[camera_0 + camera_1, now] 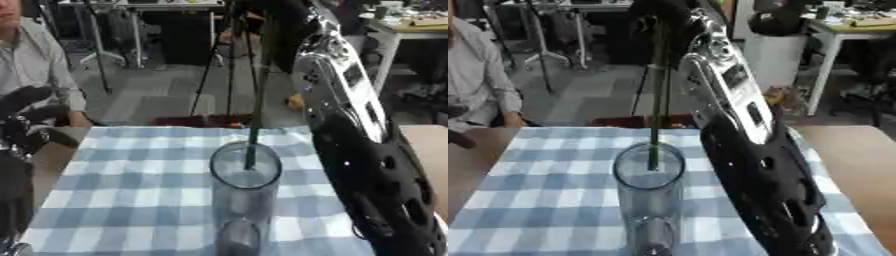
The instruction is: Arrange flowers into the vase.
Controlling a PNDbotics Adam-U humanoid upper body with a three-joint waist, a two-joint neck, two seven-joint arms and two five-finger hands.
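A tall clear glass vase (245, 200) stands in the middle of the blue-and-white checked cloth (131, 190). A thin green flower stem (255, 125) hangs nearly upright, its lower end just inside the vase mouth. My right arm (754, 165) rises from the lower right. Its dark right hand (665, 11) at the top edge is closed round the upper stem; the flower head is hidden. My left hand (31, 117) hovers at the left edge beside the table, fingers loosely spread, holding nothing.
A dark red object (197, 120) lies at the cloth's far edge behind the vase. Bare wooden tabletop (846, 150) shows to the right of the cloth. A person sits at the far left corner, not touching anything. Tripod legs and desks stand behind.
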